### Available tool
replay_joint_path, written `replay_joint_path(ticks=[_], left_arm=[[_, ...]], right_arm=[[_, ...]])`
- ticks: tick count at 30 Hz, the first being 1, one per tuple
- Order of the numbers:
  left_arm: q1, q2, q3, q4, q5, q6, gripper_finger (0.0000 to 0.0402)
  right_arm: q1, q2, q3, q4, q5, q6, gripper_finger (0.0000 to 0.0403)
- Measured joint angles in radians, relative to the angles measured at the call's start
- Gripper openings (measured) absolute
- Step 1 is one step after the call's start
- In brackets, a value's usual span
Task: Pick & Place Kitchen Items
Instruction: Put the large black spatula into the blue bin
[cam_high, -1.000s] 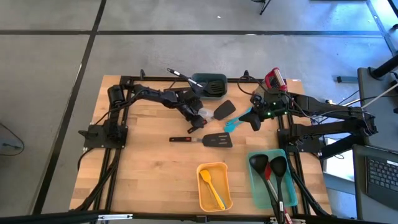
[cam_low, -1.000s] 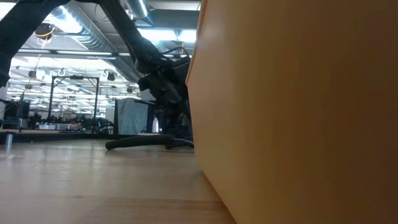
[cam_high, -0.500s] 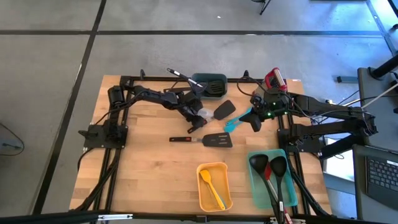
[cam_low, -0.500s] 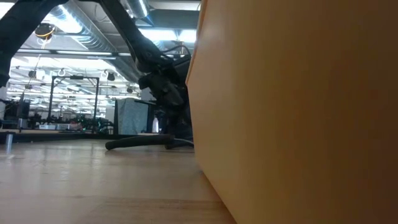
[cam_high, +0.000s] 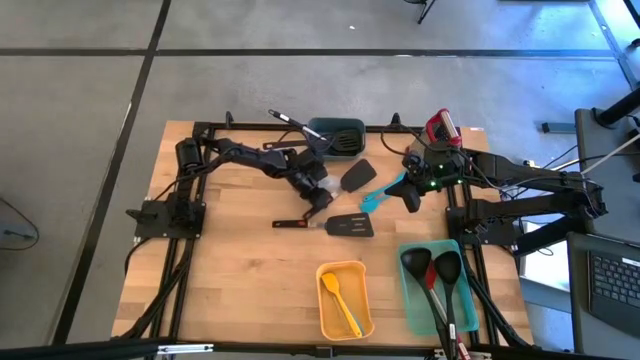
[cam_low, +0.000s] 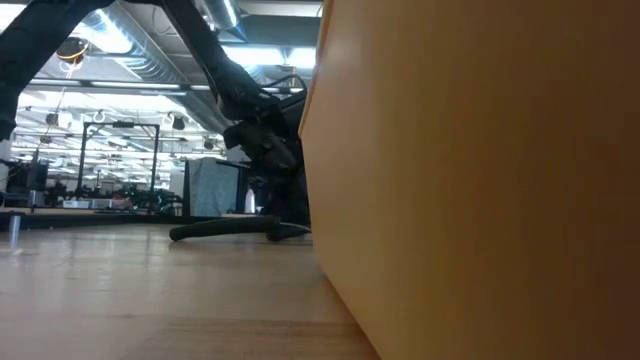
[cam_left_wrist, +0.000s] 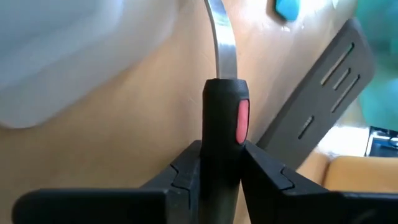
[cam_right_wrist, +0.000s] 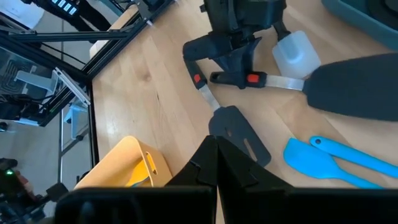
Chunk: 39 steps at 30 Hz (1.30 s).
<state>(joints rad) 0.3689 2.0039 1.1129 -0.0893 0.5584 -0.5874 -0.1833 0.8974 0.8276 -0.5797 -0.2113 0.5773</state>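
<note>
my left gripper (cam_high: 316, 193) squeezes the black handle of a turner (cam_high: 352, 177) near the table's middle, beside the white spatula (cam_right_wrist: 295, 53). another turner (cam_high: 340, 224) lies just below. my right gripper (cam_high: 409, 196) rests closed by the teal spatula (cam_high: 380, 193)

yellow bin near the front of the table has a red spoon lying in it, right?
Not quite. The high view shows the yellow bin near the front of the table, but the thing lying in it is a yellow spatula, not a red spoon. No red spoon shows in that bin.
</note>
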Motion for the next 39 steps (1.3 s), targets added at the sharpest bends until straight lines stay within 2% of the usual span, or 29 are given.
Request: replay_joint_path(ticks=[9,18,21,27,33,39], left_arm=[[-0.009,-0.142,-0.001,-0.077,0.026,-0.024,0.0073],[0.026,-0.344,0.000,-0.276,0.062,-0.005,0.0073],[0.059,-0.410,0.002,-0.326,0.136,0.012,0.0073],[0.127,-0.513,0.002,-0.437,0.347,0.031,0.0072],[0.125,-0.575,0.002,-0.460,0.457,0.025,0.0071],[0.101,-0.585,0.002,-0.482,0.482,0.045,0.0071]], right_arm=[[0.000,0.000,0.000,0.000,-0.002,-0.024,0.0000],[-0.008,0.000,0.000,0.002,-0.002,0.029,0.0000],[-0.026,0.000,0.000,0.005,-0.002,0.073,0.0000],[-0.093,0.000,0.001,0.003,-0.018,0.167,0.0005],[-0.189,0.049,0.001,0.058,-0.193,0.265,0.0024],[-0.209,0.149,0.001,0.248,-0.320,0.386,0.0066]])
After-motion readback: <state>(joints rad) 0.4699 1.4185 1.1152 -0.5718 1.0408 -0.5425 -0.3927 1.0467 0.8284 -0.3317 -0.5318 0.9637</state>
